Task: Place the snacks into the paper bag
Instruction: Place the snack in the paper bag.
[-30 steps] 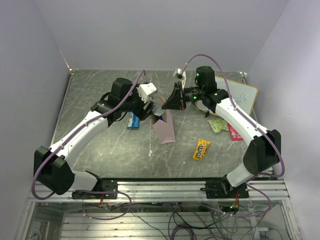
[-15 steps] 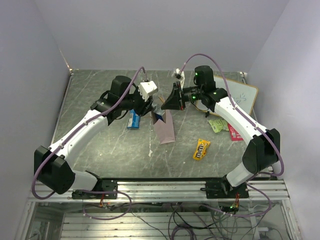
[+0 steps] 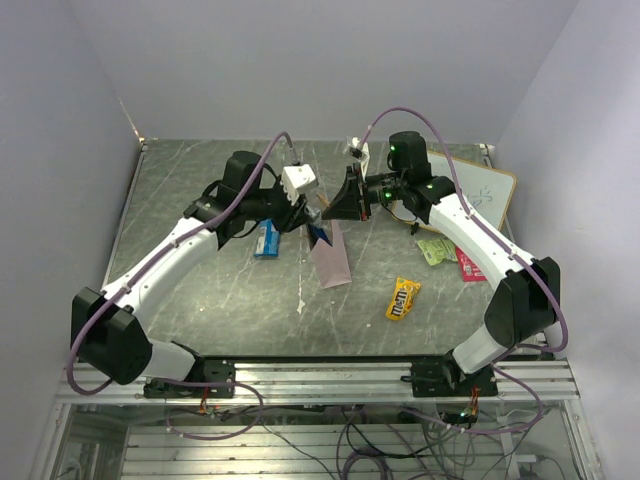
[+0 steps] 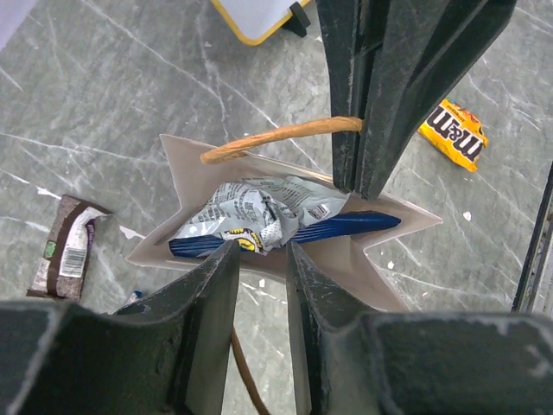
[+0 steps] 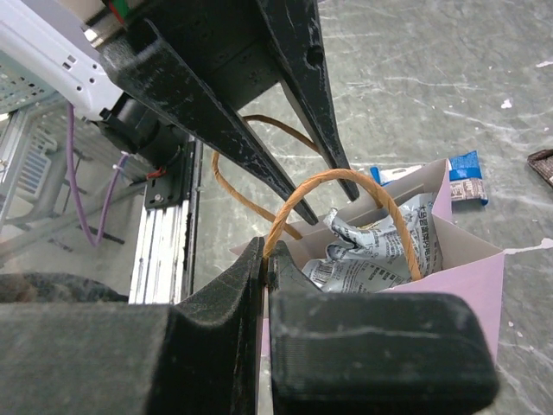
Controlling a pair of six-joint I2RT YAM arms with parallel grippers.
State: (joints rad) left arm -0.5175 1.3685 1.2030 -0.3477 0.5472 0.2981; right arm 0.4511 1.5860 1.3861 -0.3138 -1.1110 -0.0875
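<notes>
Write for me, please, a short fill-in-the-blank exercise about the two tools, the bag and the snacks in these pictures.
1. The right tool is ___ on the handle of the paper bag.
2. Inside the bag lie a silver-grey packet and a dark ___ chip bag.
3. The M&M's packet on the table is ___ in colour.
4. The left tool, jaws apart, holds ___.
Missing words: shut; blue; yellow; nothing.

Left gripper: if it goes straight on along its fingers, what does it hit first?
Likely the silver-grey packet in the mouth of the paper bag; the bag's near rim may come first, depth unclear.
</notes>
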